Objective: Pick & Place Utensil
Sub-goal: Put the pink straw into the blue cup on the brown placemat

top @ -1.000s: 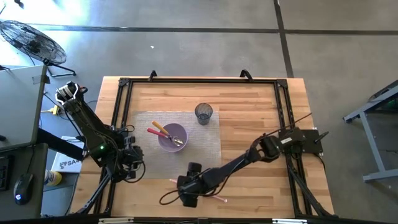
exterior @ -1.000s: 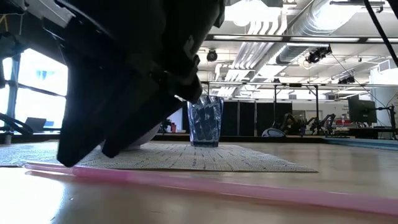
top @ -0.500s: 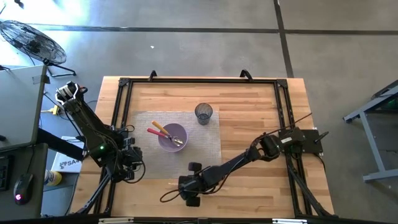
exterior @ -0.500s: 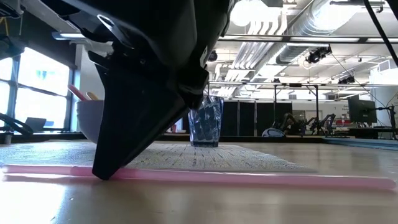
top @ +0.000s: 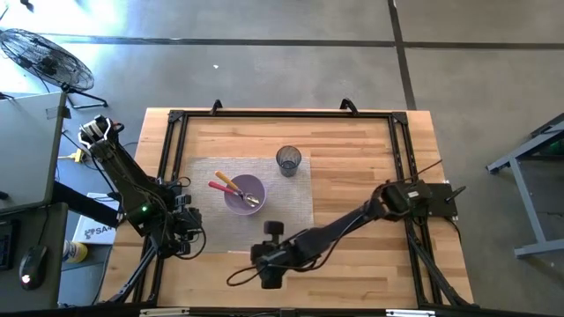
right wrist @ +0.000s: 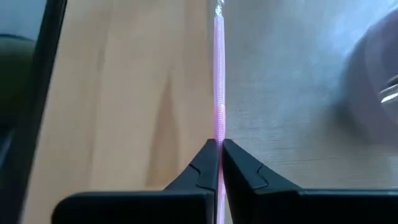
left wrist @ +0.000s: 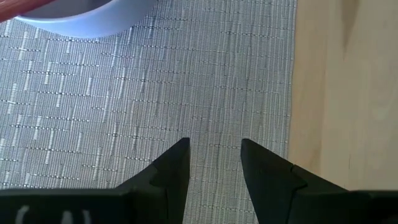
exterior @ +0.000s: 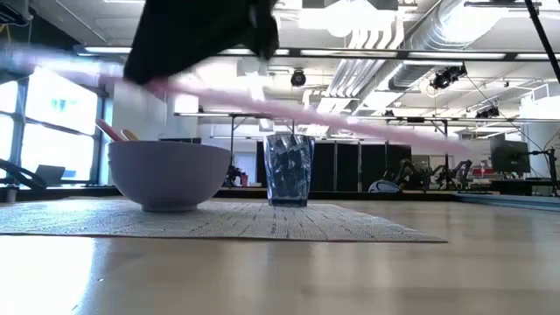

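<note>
A thin pink straw (right wrist: 218,74) is in my right gripper (right wrist: 219,144), which is shut on it above the near edge of the grey placemat (top: 291,207). In the low view the straw (exterior: 350,122) shows as a blurred, slanting pink line in the air. A lavender bowl (top: 244,193) with a few utensils in it stands on the mat. A blue tumbler (top: 288,160) stands upright at the mat's far edge. My left gripper (left wrist: 214,162) is open, low over the mat's left part, touching nothing. My right gripper pinches the pink straw (right wrist: 218,127) between its two fingertips, coming down from above at a slant. The straw runs on past the fingertips, and one long part sticks out to the side (exterior: 394,131). It is lifted clear of the table and tilted.
The bowl (exterior: 166,173) and the tumbler (exterior: 289,169) stand on the mat beyond the right gripper. A black frame (top: 282,114) runs along the table's left, far and right sides. Bare wood (top: 361,167) lies to the right of the mat.
My right gripper, low on the table a second ago with the straw lying flat on the wood, has risen and moved a little toward the mat. The straw has come up with it, lifted clear and now slanting in the air.
</note>
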You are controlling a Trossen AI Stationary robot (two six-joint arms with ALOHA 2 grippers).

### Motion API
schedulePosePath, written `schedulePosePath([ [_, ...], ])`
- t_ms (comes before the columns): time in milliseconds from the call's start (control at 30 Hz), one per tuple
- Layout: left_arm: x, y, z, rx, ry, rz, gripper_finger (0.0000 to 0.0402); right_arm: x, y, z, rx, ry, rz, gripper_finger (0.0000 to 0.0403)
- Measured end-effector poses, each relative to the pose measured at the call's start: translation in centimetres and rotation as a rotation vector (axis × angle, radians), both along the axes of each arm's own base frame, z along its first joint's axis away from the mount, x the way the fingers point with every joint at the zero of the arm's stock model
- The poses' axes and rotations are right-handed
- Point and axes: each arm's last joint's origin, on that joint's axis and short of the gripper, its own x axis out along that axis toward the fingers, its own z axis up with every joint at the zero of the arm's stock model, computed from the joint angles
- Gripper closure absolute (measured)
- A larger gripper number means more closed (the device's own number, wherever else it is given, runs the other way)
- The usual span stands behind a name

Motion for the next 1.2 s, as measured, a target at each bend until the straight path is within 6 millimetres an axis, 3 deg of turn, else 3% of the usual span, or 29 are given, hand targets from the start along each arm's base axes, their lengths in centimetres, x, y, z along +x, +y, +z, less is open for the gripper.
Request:
schedulePosePath([
  [167, 0.0, 0.0, 0.0, 0.0, 0.0, -0.001, 0.0262, -1.1, -0.9, 4.6, -0.147, -0.113, 0.026, 0.0399],
  [300, 0.0, 0.0, 0.0, -0.003, 0.004, -0.001, 0.0262, -1.2, -3.2, 7.9, -0.263, -0.198, -0.005, 0.0401],
  [500, 0.0, 0.0, 0.0, -0.004, 0.004, -0.002, 0.0262, 1.2, -8.6, 9.4, -0.244, -0.272, 0.015, 0.0401],
  [733, 0.1, -0.1, 0.0, -0.016, -0.003, -0.002, 0.0262, 3.1, -15.2, 8.8, -0.255, -0.444, 0.015, 0.0402],
  [867, 0.1, -0.2, 0.1, -0.032, -0.007, -0.003, 0.0262, 1.5, -18.1, 9.8, -0.269, -0.61, -0.03, 0.0402],
  [967, 0.1, -0.3, 0.1, -0.034, -0.008, -0.004, 0.0262, -1.0, -20.1, 10.1, -0.289, -0.763, -0.07, 0.0403],
  [1200, 0.2, -0.4, 0.2, -0.055, -0.006, -0.009, 0.0262, -8.3, -24.7, 7.6, -0.35, -1.101, -0.203, 0.0403],
])
